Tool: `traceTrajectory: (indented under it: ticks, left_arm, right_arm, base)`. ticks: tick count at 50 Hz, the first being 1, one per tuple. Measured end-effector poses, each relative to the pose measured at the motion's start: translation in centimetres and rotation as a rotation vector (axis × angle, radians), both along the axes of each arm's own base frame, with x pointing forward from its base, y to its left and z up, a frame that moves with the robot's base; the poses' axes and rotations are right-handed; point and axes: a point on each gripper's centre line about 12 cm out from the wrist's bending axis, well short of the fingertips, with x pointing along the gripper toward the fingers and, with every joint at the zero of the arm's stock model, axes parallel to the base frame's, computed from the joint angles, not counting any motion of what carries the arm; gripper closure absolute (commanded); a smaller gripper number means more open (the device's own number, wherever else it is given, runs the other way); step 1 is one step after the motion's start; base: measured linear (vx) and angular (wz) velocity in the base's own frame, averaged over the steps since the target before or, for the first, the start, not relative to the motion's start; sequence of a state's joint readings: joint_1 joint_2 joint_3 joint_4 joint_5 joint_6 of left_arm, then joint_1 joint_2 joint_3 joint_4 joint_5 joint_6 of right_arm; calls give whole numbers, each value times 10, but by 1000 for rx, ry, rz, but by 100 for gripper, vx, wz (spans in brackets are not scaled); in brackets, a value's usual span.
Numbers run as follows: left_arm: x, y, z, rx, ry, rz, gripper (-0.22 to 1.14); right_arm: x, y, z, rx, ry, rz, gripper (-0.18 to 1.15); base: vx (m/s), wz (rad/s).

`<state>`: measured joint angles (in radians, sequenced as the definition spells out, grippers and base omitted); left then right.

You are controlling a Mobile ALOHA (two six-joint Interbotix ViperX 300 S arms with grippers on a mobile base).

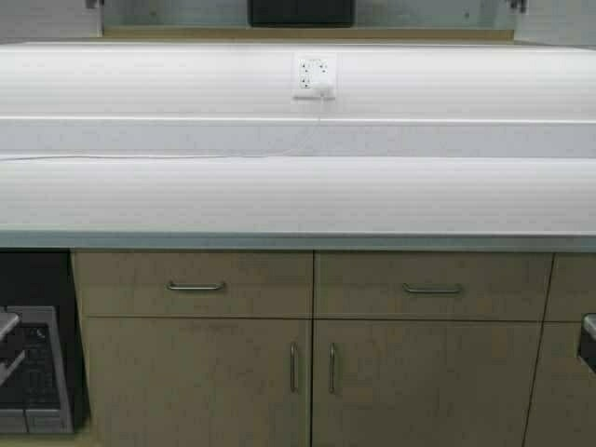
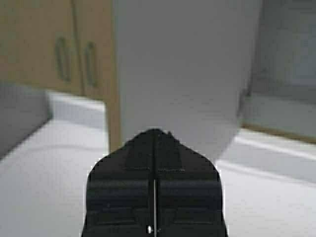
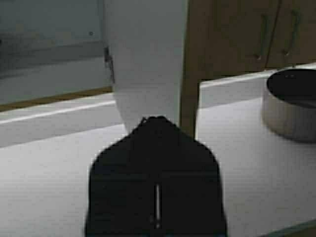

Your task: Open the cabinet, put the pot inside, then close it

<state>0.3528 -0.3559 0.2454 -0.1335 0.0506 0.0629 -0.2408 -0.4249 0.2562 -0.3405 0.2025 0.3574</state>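
Note:
The cabinet (image 1: 186,33) hangs above the counter, and the high view shows its tan bottom edge, the low part of its inside and the lower corners of its doors. A low black shape just above that edge, cut off by the frame's top, is something inside the cabinet, not the pot. Both doors stand swung wide. My left gripper (image 2: 155,132) is shut, with its tip close before the pale inner face of the left door (image 2: 182,64). My right gripper (image 3: 157,119) is shut too, just as close to the right door (image 3: 143,59). I cannot tell whether either tip touches its door. Neither gripper shows in the high view.
A white counter (image 1: 298,196) with a wall outlet (image 1: 315,76) runs below the cabinet. Beneath it are base drawers and doors (image 1: 196,382). The round grey-walled pot (image 3: 289,106) stands on the counter beyond the right door. Neighbouring wall cabinet doors (image 2: 44,44) are closed.

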Motion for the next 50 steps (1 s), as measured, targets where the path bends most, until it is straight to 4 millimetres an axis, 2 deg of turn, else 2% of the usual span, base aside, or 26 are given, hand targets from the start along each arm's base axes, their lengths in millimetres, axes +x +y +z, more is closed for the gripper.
traceTrajectory:
  ticks: [8, 13, 21, 27, 35, 41, 46, 50]
  left_arm:
    - [-3, 40, 32, 18, -53, 100, 88]
    - [-1, 66, 45, 25, -78, 156, 88]
    - [23, 114, 60, 42, -108, 222, 88]
    - [52, 136, 60, 42, -117, 225, 88]
    - [90, 155, 44, 6, -121, 207, 88]
    - [109, 161, 30, -10, -108, 198, 88]
    - [124, 155, 22, -17, -101, 174, 88]
    - [136, 143, 16, -22, -90, 143, 88]
  right_arm:
    - [-5, -35, 32, -16, -59, -104, 91]
    - [1, -57, 42, -21, -55, -162, 91]
    - [21, -74, 40, -37, -2, -191, 91]
    - [38, -81, 37, -44, 15, -193, 91]
    - [62, -92, 27, -34, 39, -194, 91]
    - [81, -99, 16, -14, 54, -190, 91]
    - [94, -103, 3, 32, 66, -180, 91]
    - [97, -102, 0, 58, 64, -171, 91]
  base:
    - [-4, -3]
    - [0, -1]
    - [0, 0]
    - [1, 2]
    - [2, -1]
    - [3, -3]
    - [3, -1]
    - [3, 0]
